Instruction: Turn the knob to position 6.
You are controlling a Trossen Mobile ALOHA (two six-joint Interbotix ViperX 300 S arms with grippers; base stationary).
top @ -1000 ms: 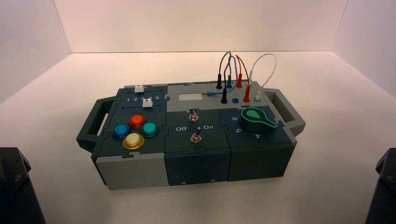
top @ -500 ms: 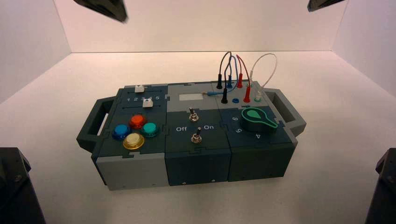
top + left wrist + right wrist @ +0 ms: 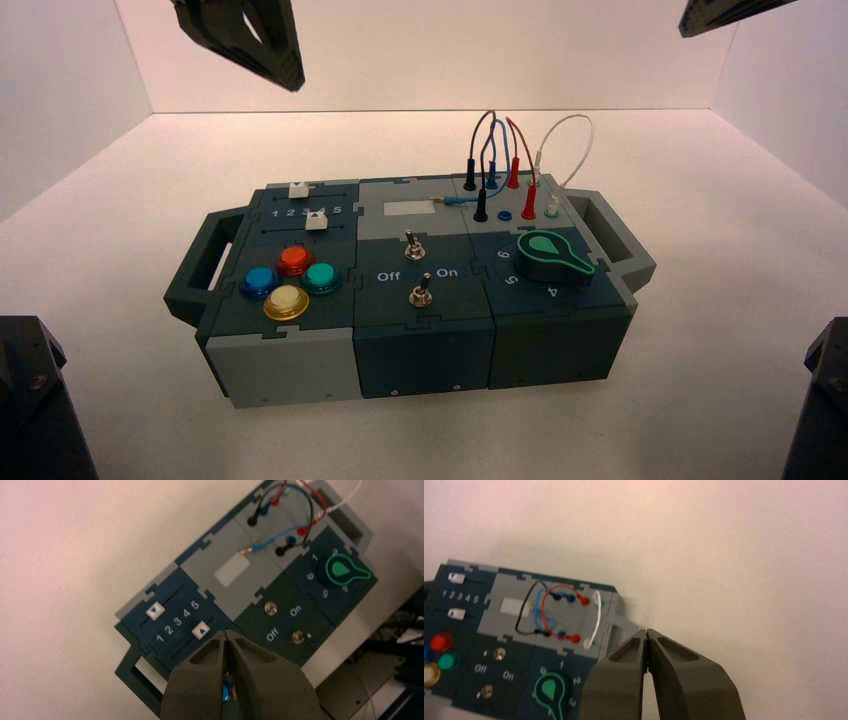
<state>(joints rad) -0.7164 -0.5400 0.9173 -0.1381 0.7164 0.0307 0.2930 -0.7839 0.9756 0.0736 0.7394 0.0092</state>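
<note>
The knob (image 3: 548, 252) is dark green with a light green teardrop top and sits on the right section of the box (image 3: 300, 365). In the left wrist view the knob (image 3: 341, 569) has its pointer arm aimed away from the white digit 6 (image 3: 310, 576), out past the 4. The right wrist view shows the knob (image 3: 549, 690) with the 6 (image 3: 542, 670) beside it. My left gripper (image 3: 245, 35) hangs high above the box's left side, shut and empty (image 3: 227, 632). My right gripper (image 3: 735, 12) hangs high beyond the box's right end, shut and empty (image 3: 646, 631).
Several coloured push buttons (image 3: 290, 280) sit on the box's left section, with two sliders (image 3: 305, 205) behind them. Two metal toggle switches (image 3: 416, 270) stand in the middle. Plugged wires (image 3: 510, 160) rise behind the knob. A handle (image 3: 610, 235) sticks out at each end.
Both grippers have come down into the top of the high view, the left one farther than the right. The box and the knob have not moved.
</note>
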